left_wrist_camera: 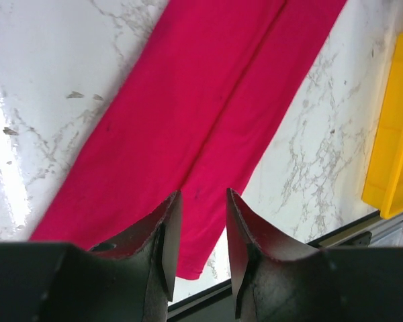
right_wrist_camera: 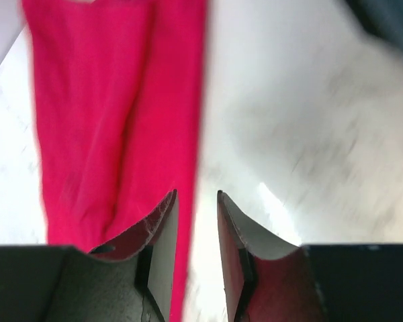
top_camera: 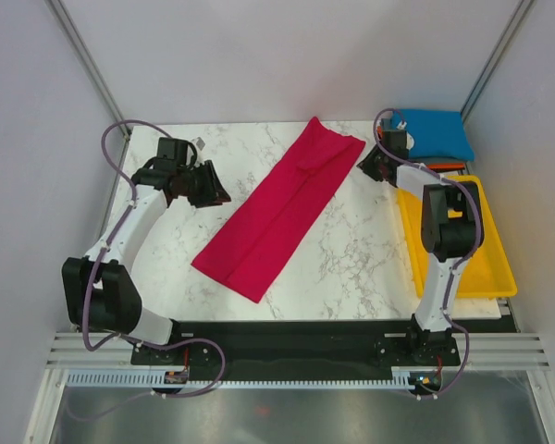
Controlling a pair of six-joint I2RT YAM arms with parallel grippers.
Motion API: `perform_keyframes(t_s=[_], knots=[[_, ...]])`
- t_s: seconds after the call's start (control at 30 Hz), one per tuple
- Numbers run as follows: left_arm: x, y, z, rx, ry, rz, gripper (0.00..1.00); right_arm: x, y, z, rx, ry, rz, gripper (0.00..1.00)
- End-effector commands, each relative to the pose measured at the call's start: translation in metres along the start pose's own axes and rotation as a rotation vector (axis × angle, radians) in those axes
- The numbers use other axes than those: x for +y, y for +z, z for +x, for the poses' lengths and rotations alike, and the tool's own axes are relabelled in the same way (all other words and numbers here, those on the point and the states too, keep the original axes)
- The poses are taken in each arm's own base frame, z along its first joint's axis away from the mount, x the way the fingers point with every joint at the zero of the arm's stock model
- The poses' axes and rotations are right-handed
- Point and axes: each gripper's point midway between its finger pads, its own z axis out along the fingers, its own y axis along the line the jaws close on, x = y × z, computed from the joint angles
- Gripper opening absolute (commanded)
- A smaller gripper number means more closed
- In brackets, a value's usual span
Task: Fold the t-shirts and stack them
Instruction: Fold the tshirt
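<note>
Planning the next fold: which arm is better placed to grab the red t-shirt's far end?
Right, likely: the right gripper, jaws open, is beside the far end of the red t-shirt; the left gripper is by its middle.

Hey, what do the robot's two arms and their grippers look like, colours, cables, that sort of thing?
The left arm and right arm both have white links joined by chunky black joint housings. A thin purplish-grey cable loops alongside each one. The left gripper and right gripper each have two dark, tapered fingers with paler inner faces.
</note>
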Motion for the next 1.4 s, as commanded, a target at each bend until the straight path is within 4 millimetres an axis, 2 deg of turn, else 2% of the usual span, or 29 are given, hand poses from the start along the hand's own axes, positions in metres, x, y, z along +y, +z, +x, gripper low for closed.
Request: perform_keyframes(t_s=[0.0,0.03,0.07,0.1,0.13,0.17,0.2,0.23,0.3,0.33,0.4,0.43,0.47,0.53,0.57,0.6,0.63,0.67,0.7,0.83,0.97,1.17,1.37], knots=[[0.0,0.001,-0.006,0.009,0.009,0.065,0.4,0.051,-0.079,0.018,0.017,-0.02,-0.068,0.37],[0.001,0.004,-0.013,-0.025,0.018,0.066,0.4,0.061,-0.092,0.037,0.038,-0.04,-0.07,0.37],[0.008,0.009,-0.009,-0.023,0.006,0.049,0.4,0.063,-0.104,0.048,0.039,-0.05,-0.049,0.37],[0.014,0.013,-0.01,-0.03,-0.001,0.034,0.4,0.073,-0.127,0.059,0.053,-0.051,-0.066,0.38],[0.02,0.018,-0.01,-0.03,-0.007,0.025,0.4,0.065,-0.136,0.086,0.107,-0.063,-0.048,0.38],[0.029,0.021,-0.008,-0.021,-0.024,0.016,0.4,0.074,-0.15,0.118,0.163,-0.091,-0.063,0.38],[0.035,0.023,-0.007,-0.017,-0.035,0.01,0.4,0.081,-0.168,0.131,0.186,-0.044,-0.078,0.38],[0.044,0.027,-0.007,-0.008,-0.078,0.014,0.39,0.071,-0.179,0.174,0.259,-0.064,-0.067,0.38],[0.048,0.031,-0.008,0.0,-0.116,0.043,0.39,0.061,-0.199,0.208,0.303,-0.046,-0.064,0.38],[0.047,0.033,-0.006,0.011,-0.138,0.068,0.39,0.067,-0.213,0.234,0.338,-0.036,-0.078,0.38],[0.052,0.037,-0.004,0.029,-0.16,0.079,0.38,0.072,-0.231,0.252,0.347,-0.026,-0.105,0.38],[0.052,0.038,-0.002,0.035,-0.163,0.082,0.38,0.068,-0.235,0.262,0.341,0.001,-0.087,0.39],[0.053,0.038,-0.001,0.036,-0.163,0.081,0.38,0.074,-0.249,0.284,0.372,-0.026,-0.114,0.39],[0.053,0.038,-0.002,0.032,-0.163,0.081,0.38,0.073,-0.258,0.304,0.395,-0.022,-0.107,0.39],[0.053,0.038,-0.001,0.034,-0.163,0.084,0.38,0.078,-0.271,0.324,0.428,-0.02,-0.124,0.39],[0.052,0.039,-0.001,0.037,-0.166,0.086,0.38,0.081,-0.273,0.337,0.44,-0.026,-0.133,0.39],[0.052,0.039,0.0,0.042,-0.168,0.09,0.38,0.086,-0.283,0.355,0.459,-0.055,-0.153,0.4],[0.052,0.04,0.001,0.045,-0.17,0.094,0.38,0.088,-0.287,0.365,0.468,-0.04,-0.146,0.4],[0.059,0.036,-0.004,0.029,-0.188,0.087,0.38,0.089,-0.287,0.377,0.478,-0.048,-0.137,0.4],[0.061,0.036,-0.002,0.032,-0.192,0.085,0.38,0.089,-0.305,0.421,0.506,-0.053,-0.129,0.42],[0.061,0.035,-0.001,0.032,-0.196,0.086,0.38,0.086,-0.302,0.436,0.491,-0.032,-0.115,0.42],[0.061,0.034,-0.001,0.025,-0.195,0.082,0.38,0.088,-0.3,0.43,0.452,-0.011,-0.13,0.42],[0.059,0.032,0.0,0.024,-0.198,0.095,0.38,0.098,-0.302,0.421,0.415,0.003,-0.152,0.46]])
